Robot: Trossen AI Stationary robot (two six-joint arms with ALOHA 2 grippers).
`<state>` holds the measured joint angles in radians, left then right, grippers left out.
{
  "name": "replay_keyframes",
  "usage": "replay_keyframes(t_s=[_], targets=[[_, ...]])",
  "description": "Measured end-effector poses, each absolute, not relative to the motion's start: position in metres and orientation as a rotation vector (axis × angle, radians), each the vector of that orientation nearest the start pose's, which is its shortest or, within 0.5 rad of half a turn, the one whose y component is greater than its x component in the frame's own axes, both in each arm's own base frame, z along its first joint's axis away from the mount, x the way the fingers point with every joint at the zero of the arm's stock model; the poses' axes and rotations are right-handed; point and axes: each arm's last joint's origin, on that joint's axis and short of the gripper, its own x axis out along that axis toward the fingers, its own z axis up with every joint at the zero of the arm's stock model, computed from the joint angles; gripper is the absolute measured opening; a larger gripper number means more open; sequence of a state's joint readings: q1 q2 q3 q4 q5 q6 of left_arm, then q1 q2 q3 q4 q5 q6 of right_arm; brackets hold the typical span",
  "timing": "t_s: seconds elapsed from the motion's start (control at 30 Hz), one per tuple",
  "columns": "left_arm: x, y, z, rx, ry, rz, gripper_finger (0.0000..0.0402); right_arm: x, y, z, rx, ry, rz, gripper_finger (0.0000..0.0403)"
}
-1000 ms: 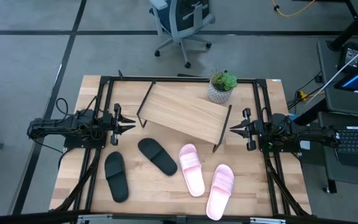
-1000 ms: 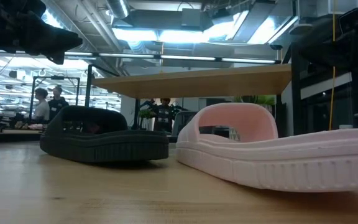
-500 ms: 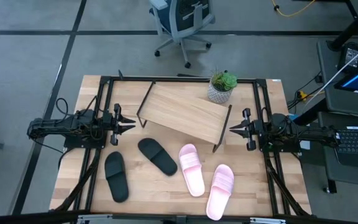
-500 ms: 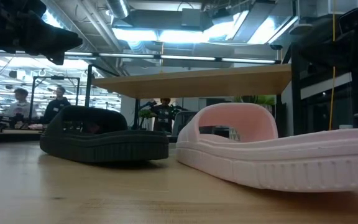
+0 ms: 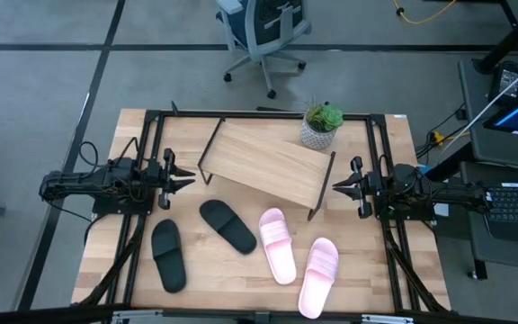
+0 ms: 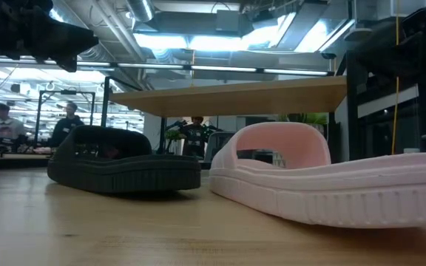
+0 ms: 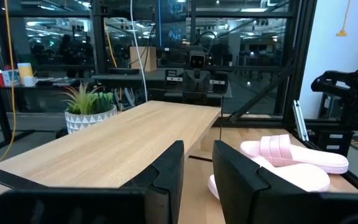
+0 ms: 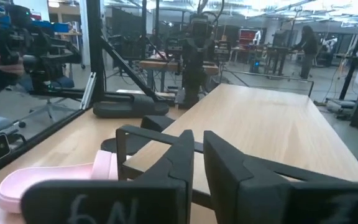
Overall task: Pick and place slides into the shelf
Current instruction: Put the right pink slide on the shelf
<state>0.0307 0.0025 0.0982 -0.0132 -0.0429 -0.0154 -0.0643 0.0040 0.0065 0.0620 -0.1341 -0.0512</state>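
The shelf [image 5: 263,162], a light wooden board on thin black legs, stands slantwise at the table's middle, toward the far side. Nearer than it, two black slides [image 5: 167,255] [image 5: 227,225] and two pale pink slides [image 5: 277,245] [image 5: 318,276] lie sole-down on the tabletop. My left gripper [image 5: 190,178] hovers left of the shelf's left end, pointing right, its fingers a narrow gap apart [image 7: 197,165]. My right gripper [image 5: 334,186] hovers by the shelf's right end, pointing left, fingers together [image 8: 199,149]. Neither touches anything.
A potted plant [image 5: 320,126] stands at the shelf's far right corner. A black metal frame [image 5: 259,115] runs around the table. An office chair [image 5: 263,36] stands on the floor beyond the far edge. Bare tabletop [image 5: 214,292] lies near the front edge.
My left arm has shifted slightly where it hovers, as its changed outline in the low view shows. The slides and the shelf have stayed put. A person in the room behind has walked toward the left.
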Motion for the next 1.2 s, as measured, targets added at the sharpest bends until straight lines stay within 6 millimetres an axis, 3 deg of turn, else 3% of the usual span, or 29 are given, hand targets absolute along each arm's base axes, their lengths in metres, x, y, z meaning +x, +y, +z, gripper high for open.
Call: replay_keyframes(t_s=[0.4,0.63,0.93,1.2], targets=[[0.09,0.004,0.199,-0.016,-0.12,0.073,0.0076,0.097,-0.002,0.171,-0.036,-0.062,0.068,0.0039],[0.09,0.004,0.202,-0.014,-0.158,0.071,0.0009,0.097,-0.001,0.175,-0.013,-0.096,0.124,0.0012],[0.09,0.004,0.203,-0.025,-0.159,0.064,0.0001,0.096,0.0,0.177,-0.019,-0.106,0.149,0.0004],[0.086,0.004,0.22,-0.062,-0.15,0.062,0.0,0.089,0.004,0.203,-0.042,-0.174,0.273,0.0003]])
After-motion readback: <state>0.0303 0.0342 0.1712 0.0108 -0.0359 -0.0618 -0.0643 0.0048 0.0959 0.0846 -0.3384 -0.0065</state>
